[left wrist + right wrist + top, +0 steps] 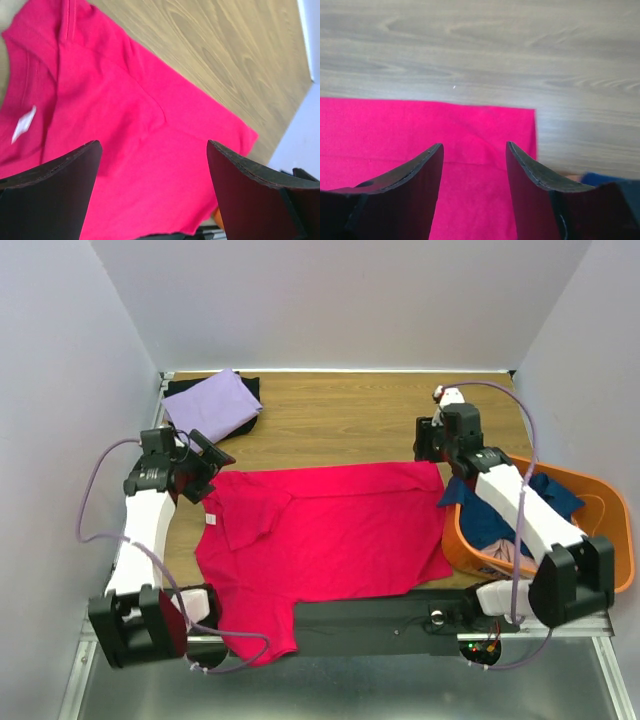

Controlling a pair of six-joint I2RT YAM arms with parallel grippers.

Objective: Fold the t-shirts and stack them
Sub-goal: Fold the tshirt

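Cloth fills the middle of the top view: a crimson shirt (340, 530) lies spread flat on the table (340, 425) between the two arms. The left gripper (210, 462) is over its collar-side corner and the right gripper (432, 445) is just beyond its far hem corner. Past the left gripper, a folded lavender shirt (212, 403) rests on a black shirt (250, 390). Beside the right arm, a tub (610, 540) holds a navy shirt (495, 525). In the left wrist view the fingers (60, 175) stand wide apart and hold nothing, with the crimson shirt and its white label (23, 123) below them. In the right wrist view the fingers (420, 170) are parted and released above the shirt's corner, with bare wood ahead.
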